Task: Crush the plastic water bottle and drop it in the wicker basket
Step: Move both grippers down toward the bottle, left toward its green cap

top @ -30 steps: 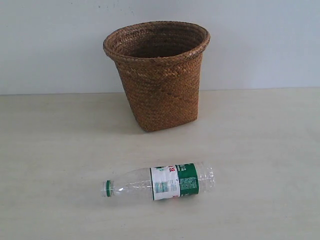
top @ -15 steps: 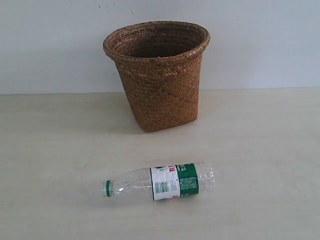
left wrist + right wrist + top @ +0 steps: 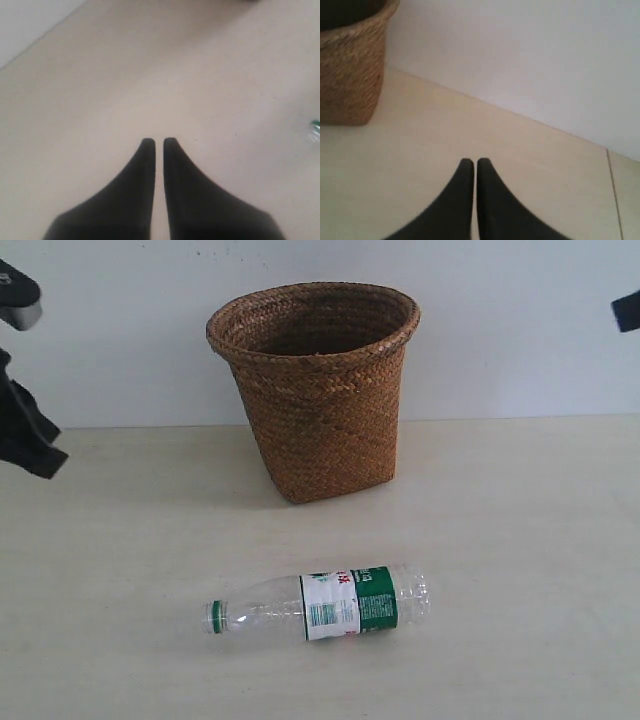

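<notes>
plastic water bottle (image 3: pixel 320 605) | well apart from left tool (image 3: pixel 155 143), right tool (image 3: pixel 470 162) | both closed; empty

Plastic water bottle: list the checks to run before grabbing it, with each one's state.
1. Plastic water bottle lying on its side on the table, nothing on it: ok.
2. Wicker basket upright, mouth unobstructed: ok.
3. Left gripper open for a grasp: not ok, shut.
4. Right gripper open: not ok, shut.
5. Either gripper at the bottle: not ok, both apart from it.
6. Basket's bottom free: cannot tell.
</notes>
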You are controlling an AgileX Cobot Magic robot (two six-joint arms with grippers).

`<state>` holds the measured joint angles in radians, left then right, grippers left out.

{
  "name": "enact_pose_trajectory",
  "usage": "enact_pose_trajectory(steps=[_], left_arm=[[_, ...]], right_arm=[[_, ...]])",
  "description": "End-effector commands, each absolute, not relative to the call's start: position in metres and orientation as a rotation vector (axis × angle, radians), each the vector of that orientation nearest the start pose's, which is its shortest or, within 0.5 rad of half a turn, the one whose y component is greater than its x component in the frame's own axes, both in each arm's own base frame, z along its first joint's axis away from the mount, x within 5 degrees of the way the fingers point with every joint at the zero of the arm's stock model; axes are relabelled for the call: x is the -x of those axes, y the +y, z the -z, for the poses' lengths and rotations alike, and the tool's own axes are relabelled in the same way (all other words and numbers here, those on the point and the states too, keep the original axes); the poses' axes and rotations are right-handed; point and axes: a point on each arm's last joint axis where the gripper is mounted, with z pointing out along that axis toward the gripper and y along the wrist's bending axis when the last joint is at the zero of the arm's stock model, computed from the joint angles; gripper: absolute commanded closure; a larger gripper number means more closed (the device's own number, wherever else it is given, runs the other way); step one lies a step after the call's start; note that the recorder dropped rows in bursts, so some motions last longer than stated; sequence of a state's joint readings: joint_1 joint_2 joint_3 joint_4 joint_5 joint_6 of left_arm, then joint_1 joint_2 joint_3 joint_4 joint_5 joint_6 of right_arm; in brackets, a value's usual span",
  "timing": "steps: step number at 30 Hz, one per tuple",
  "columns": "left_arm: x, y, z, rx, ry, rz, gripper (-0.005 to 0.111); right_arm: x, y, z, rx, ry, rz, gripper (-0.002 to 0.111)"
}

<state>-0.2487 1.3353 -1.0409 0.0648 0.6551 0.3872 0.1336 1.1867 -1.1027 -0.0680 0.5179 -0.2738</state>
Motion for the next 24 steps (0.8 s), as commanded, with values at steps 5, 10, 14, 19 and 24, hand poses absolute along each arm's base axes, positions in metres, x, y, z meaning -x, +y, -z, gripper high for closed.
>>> enact_pose_trajectory(steps=[5, 10, 14, 19, 24], left_arm=[[-0.276, -0.116, -0.278, -1.343, 2.183, 0.213, 0.102], [-0.284, -0.122, -0.252, -1.590, 2.120, 0.238, 0.102], [-0.294, -0.133, -0.228, -1.688, 2.043, 0.343, 0.102], [-0.300, -0.140, -0.203, -1.811, 1.959, 0.422, 0.081], [-0.305, -0.141, -0.183, -1.857, 1.975, 0.443, 0.044]], right_arm=[[-0.291, 0.105, -0.337, 1.064, 2.153, -0.233, 0.108], [-0.303, 0.129, -0.312, 1.218, 2.186, -0.312, 0.108], [-0.309, 0.142, -0.292, 1.302, 2.201, -0.371, 0.108], [-0.316, 0.151, -0.270, 1.357, 2.229, -0.466, 0.108], [-0.322, 0.155, -0.252, 1.378, 2.257, -0.498, 0.108]])
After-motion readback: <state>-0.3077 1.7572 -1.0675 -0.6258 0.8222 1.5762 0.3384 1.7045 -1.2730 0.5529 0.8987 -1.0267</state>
